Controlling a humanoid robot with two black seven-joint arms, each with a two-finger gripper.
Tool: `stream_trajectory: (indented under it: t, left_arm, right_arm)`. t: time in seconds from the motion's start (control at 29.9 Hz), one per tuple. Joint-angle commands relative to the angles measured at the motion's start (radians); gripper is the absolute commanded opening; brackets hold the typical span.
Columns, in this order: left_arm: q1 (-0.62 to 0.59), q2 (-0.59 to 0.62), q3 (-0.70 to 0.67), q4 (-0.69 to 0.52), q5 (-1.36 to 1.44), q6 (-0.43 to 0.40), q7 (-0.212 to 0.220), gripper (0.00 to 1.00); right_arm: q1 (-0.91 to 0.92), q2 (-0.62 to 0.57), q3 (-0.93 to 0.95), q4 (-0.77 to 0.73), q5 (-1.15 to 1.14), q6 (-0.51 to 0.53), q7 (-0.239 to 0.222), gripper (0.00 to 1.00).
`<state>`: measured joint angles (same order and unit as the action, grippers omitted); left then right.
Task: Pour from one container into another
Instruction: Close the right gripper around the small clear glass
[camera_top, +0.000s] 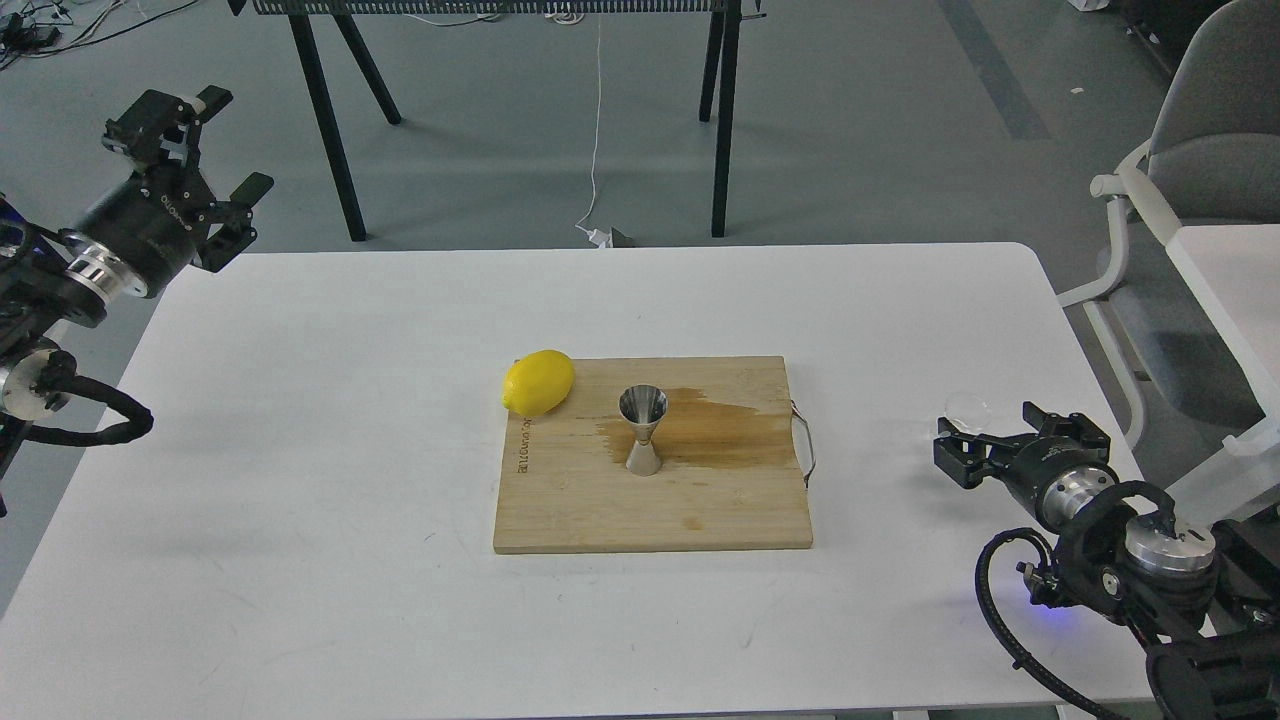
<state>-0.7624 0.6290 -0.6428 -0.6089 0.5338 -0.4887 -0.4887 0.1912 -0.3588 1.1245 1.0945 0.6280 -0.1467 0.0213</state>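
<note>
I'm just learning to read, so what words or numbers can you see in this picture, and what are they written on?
Cutting board: a small dark brand mark runs sideways along its left edge, too small to read.
Left arm's black wrist, just behind the left gripper: white lettering, blurred and turned, not readable.
Lemon, steel jigger, white table: no writing visible.

glass cup faint, partly hidden by right gripper, chair cropped
</note>
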Motion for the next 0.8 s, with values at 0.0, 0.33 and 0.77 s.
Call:
stream_trajectory:
  t: [0.0, 0.33, 0.77]
  left_arm:
    - [0.000, 0.000, 0.000, 0.000, 0.000, 0.000, 0.000, 1.00]
    - [0.009, -0.002, -0.001, 0.000, 0.000, 0.000, 0.000, 1.00]
    - [0.011, -0.002, -0.003, 0.000, -0.001, 0.000, 0.000, 1.00]
  right_arm:
    - [0.008, 0.008, -0.014, -0.018, -0.011, -0.007, 0.000, 0.99]
    - [0.025, 0.027, -0.015, -0.053, -0.013, -0.007, -0.001, 0.99]
    - [0.034, 0.035, -0.015, -0.076, -0.014, -0.007, -0.001, 0.99]
